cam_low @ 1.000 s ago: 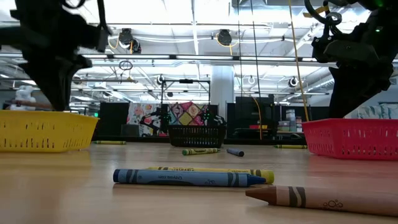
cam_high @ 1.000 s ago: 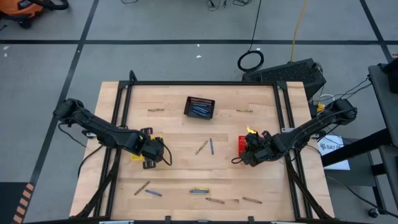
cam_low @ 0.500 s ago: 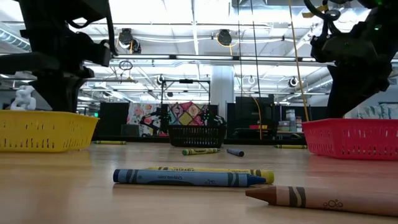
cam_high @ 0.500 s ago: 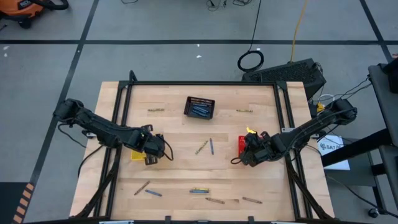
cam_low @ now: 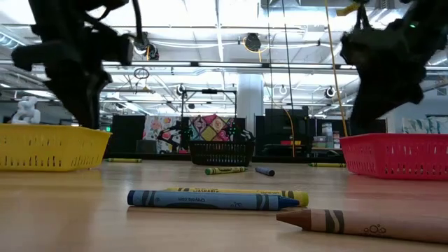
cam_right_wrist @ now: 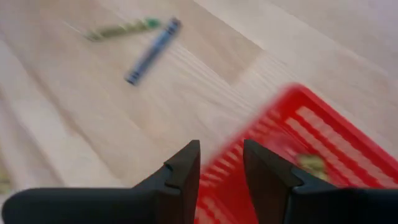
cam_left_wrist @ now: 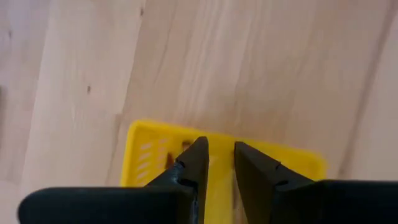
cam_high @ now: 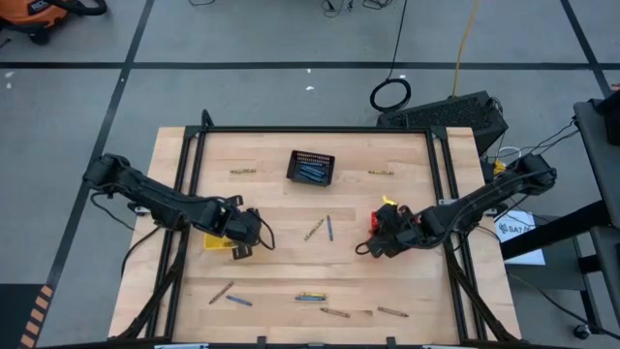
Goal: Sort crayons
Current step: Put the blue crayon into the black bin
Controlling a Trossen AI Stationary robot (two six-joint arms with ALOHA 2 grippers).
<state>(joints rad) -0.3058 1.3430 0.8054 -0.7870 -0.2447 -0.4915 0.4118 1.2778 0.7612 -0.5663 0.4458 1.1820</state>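
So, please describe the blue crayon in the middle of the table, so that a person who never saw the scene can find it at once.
Start from the black mesh basket at the far middle of the wooden table and come toward the near edge, to the open middle between the yellow basket and the red basket. Two crayons lie there side by side. The blue crayon is the one nearer the red basket; its neighbour, the olive-yellow crayon, lies slanted.

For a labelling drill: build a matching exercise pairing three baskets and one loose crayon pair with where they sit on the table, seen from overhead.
Things:
1. black basket
2. yellow basket
3. red basket
4. olive and blue crayon pair

Places:
A. under the left end effector
B. middle of the table, between the two arms
C. far side of the table, centred, holding blue crayons
D. beside the right end effector

Pairs: 1-C, 2-A, 3-D, 4-B
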